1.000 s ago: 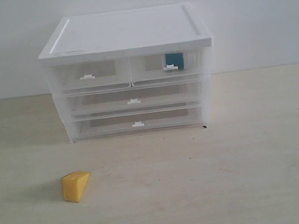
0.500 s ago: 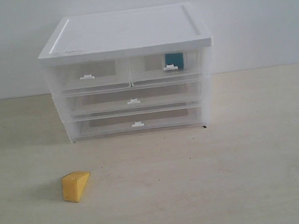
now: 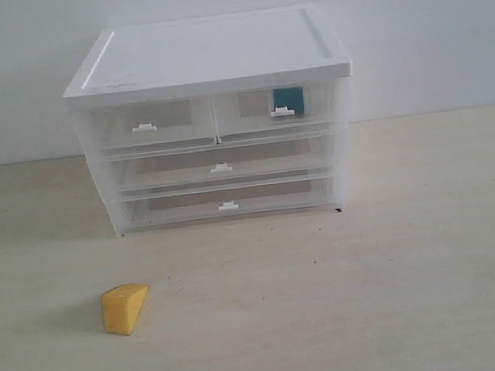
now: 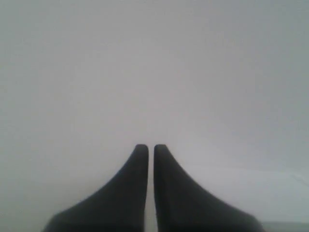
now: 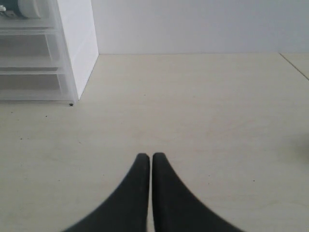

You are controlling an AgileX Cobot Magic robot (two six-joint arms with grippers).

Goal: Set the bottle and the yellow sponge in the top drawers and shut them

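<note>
Pale tabletop: bottle inside right top drawer, yellow sponge loose; left gripper, pressed together like right gripper, should spread, then take its flat sides

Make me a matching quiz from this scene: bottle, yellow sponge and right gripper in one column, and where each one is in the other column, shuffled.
1. bottle
2. yellow sponge
3. right gripper

A. on the table, in front of the cabinet
B. shut, holding nothing, over the table
C. inside the closed top right drawer

Pairs: 1-C, 2-A, 3-B
</note>
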